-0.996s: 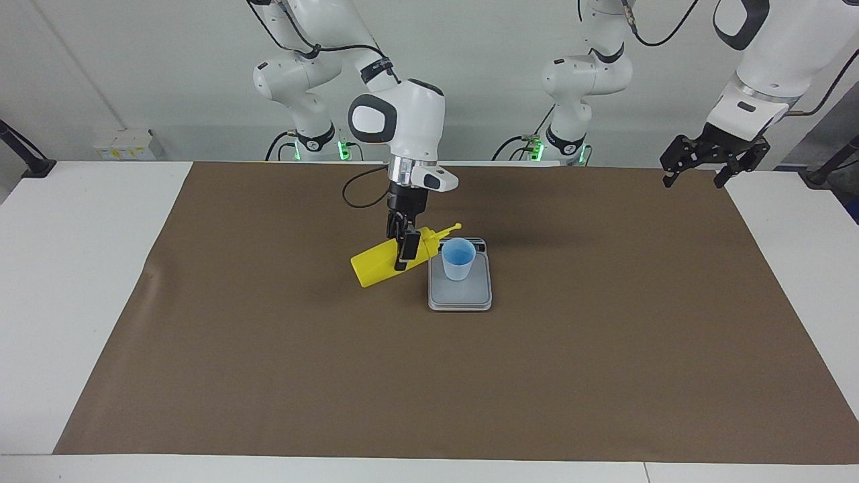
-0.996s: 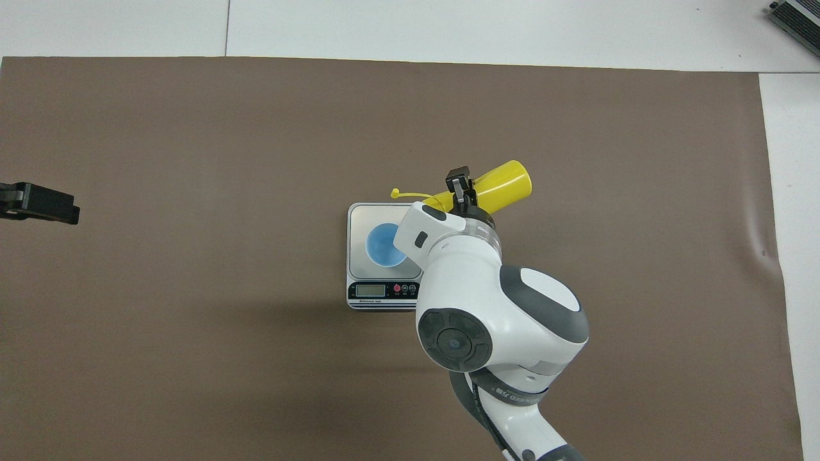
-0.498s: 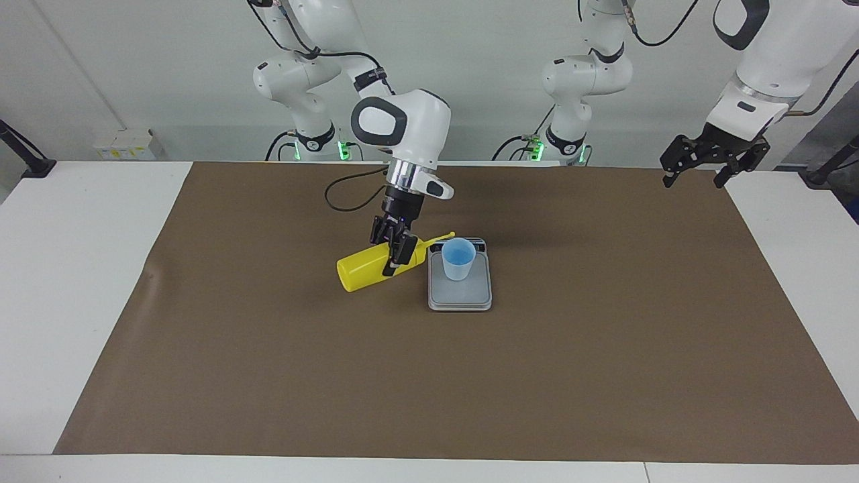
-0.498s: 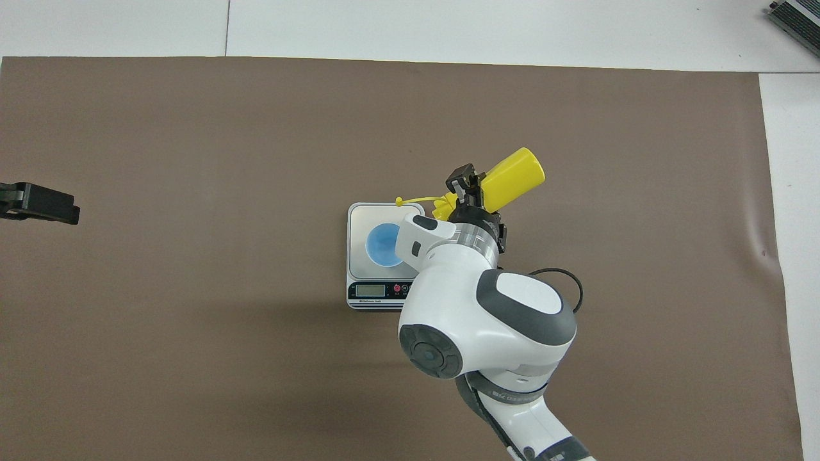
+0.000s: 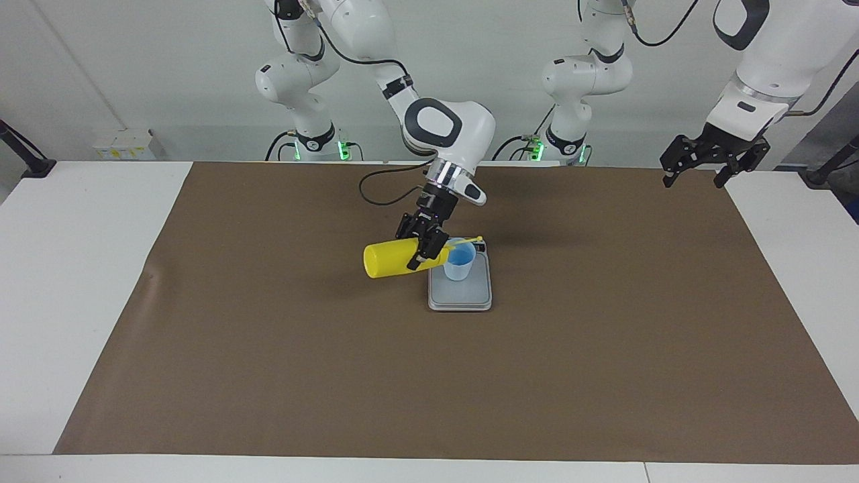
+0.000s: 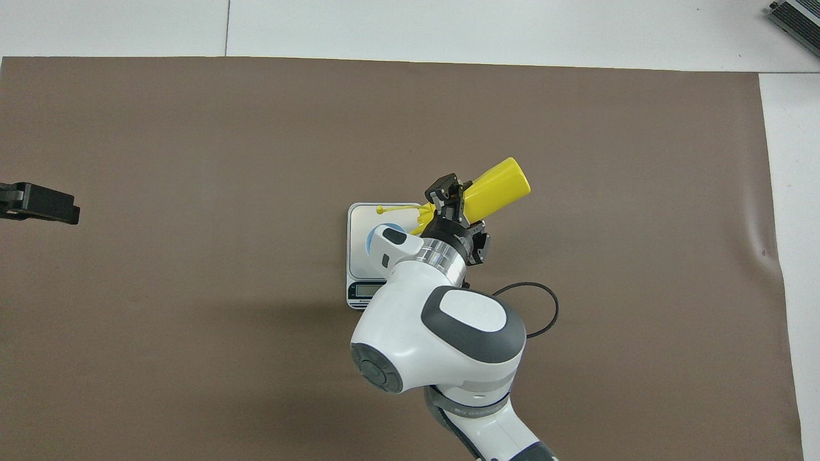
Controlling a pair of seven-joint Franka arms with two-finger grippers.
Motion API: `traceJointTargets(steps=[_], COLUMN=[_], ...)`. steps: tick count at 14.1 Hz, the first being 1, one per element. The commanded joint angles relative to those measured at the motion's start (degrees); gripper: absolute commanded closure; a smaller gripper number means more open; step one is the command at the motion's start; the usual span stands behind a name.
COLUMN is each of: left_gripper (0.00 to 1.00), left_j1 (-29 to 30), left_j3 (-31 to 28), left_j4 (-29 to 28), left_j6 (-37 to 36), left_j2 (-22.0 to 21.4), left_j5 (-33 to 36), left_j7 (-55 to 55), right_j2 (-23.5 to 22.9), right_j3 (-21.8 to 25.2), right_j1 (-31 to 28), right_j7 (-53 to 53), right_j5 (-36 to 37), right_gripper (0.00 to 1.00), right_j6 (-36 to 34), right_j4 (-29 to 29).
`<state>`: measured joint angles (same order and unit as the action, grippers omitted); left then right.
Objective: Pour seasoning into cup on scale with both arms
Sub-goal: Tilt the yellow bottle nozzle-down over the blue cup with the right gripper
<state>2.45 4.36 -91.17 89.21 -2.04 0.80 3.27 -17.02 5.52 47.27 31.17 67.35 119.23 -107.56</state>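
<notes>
The seasoning point(image 5: 389, 259) point(image 6: 496, 189), a yellow squeeze bottle, hangs almost level in the air with my right gripper point(image 5: 424, 249) point(image 6: 451, 202) shut on it near the nozzle end. Its nozzle points at the rim of the pale blue cup point(image 5: 460, 266) point(image 6: 371, 242), and the thin cap strap point(image 5: 472, 239) reaches across the cup's mouth. The cup stands upright on the silver-grey scale point(image 5: 460, 296) point(image 6: 359, 221). In the overhead view my right wrist hides most of the cup and scale. My left gripper point(image 5: 694, 178) point(image 6: 38, 203) waits open, raised over the mat's edge at the left arm's end.
A brown mat point(image 5: 268, 369) covers most of the white table point(image 5: 80, 268). A black cable point(image 6: 538, 307) loops off my right wrist above the mat beside the scale.
My right arm has swung the bottle toward the cup and lifted its base, so the bottle now lies nearly level with its nozzle at the cup's rim. The left arm has not moved.
</notes>
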Motion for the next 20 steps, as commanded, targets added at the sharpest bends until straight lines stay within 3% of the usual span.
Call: traceJointTargets(steps=[1,5,20], left_gripper=[0.0,0.0,0.0], left_j1=[0.5,0.5,0.5], left_j3=[0.4,0.4,0.5], left_j4=[0.0,0.0,0.0], left_j6=[-0.9,-0.9,-0.9], left_j2=[-0.2,-0.2,-0.2], left_j5=[0.6,0.6,0.6], left_j7=[0.2,0.2,0.2], right_j2=[-1.5,-2.1,-2.2], right_j3=[0.2,0.2,-0.2], right_j1=[1.0,2.3,1.9], right_j7=[-2.3,-5.8,-12.3], right_j5=[3.5,4.8,3.8], right_gripper=[1.0,1.0,1.0], right_j6=[-3.7,-6.5,-5.6], right_j4=[1.7,1.8,1.7])
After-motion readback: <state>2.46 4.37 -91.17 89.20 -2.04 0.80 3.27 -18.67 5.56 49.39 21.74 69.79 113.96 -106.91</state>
